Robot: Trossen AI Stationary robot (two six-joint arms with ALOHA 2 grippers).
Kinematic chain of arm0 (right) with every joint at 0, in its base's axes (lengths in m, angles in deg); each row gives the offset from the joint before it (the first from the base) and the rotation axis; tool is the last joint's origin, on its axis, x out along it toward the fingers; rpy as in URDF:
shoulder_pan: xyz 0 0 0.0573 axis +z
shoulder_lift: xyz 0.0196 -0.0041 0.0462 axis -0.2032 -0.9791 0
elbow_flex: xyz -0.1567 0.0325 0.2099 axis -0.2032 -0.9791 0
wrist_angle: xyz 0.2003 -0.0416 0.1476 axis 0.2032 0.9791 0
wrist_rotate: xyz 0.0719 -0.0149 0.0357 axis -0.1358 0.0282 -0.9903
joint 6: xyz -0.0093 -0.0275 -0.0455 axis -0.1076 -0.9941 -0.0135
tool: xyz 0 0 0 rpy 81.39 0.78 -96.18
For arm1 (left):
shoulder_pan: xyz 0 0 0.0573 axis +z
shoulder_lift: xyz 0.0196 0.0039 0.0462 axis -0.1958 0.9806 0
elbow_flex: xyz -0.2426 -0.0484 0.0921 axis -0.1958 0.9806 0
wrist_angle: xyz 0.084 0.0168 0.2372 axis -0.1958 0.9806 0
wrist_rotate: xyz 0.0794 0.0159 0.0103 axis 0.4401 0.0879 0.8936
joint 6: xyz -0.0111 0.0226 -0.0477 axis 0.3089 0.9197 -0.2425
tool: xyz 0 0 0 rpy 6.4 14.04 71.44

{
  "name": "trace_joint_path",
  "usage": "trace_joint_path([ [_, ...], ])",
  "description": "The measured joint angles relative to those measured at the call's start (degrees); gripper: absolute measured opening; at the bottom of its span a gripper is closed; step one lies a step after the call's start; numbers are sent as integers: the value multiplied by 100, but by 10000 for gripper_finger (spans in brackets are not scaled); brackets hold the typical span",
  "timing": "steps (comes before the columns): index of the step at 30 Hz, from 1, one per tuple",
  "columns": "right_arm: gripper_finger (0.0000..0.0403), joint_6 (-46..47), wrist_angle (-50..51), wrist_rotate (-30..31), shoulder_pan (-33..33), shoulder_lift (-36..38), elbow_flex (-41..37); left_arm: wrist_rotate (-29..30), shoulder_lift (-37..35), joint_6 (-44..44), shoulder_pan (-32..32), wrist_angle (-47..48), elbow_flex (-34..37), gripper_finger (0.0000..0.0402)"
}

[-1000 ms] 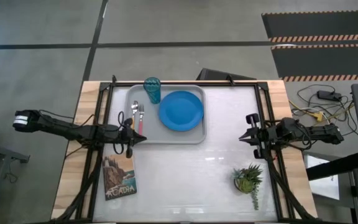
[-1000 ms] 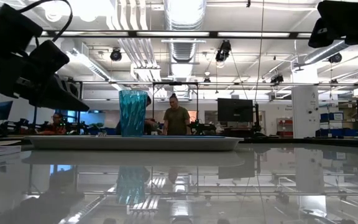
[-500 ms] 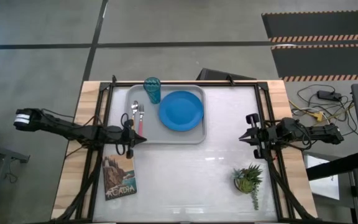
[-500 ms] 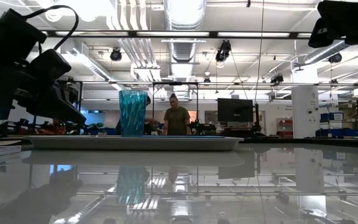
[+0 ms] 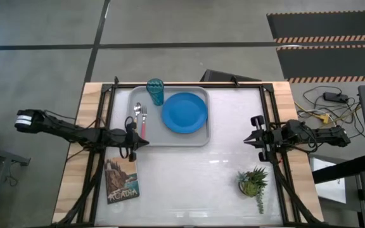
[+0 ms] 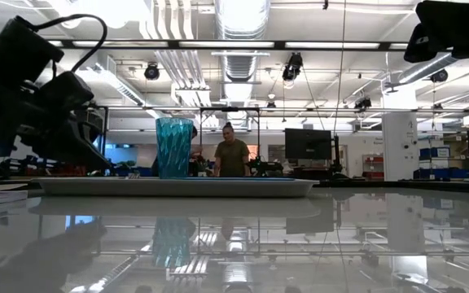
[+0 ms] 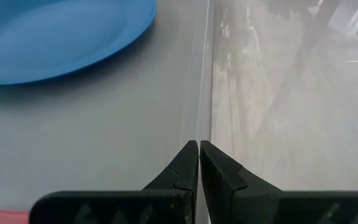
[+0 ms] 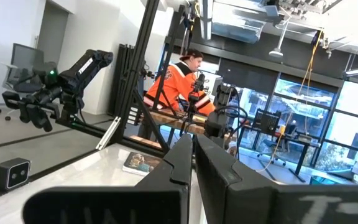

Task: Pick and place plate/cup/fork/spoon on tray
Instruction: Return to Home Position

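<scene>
Fingers (image 7: 182,171) pressed together, empty: left gripper (image 7: 198,148) at tray (image 7: 104,112) edge, right gripper (image 8: 192,144) well apart.

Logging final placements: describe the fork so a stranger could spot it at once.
Find the grey tray on the left half of the white table. Two utensils lie side by side at its left end; the fork is the one nearer the blue plate, with a pink-red handle, unlike the spoon.

The cup (image 6: 174,147) is standing upright on the tray's (image 6: 243,188) left half, with a person (image 6: 233,156) standing in the room beyond. The left arm (image 6: 43,106) is hanging just left of it.
</scene>
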Motion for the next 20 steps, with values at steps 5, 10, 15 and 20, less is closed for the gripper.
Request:
trace_joint_path([
  [5, 9, 0, -1, 0, 1, 0, 0, -2, 86, 0, 1, 0, 0, 0],
  [10, 9, 0, 0, 0, 0, 0, 0, -2, 131, 0, 2, 2, 0, 0],
  [15, 9, 0, -1, 1, 1, 0, 0, 0, 120, 0, 1, -1, 0, 0],
  [20, 9, 0, -1, 0, -1, 0, 0, -2, 127, 0, 2, -2, 0, 0],
])
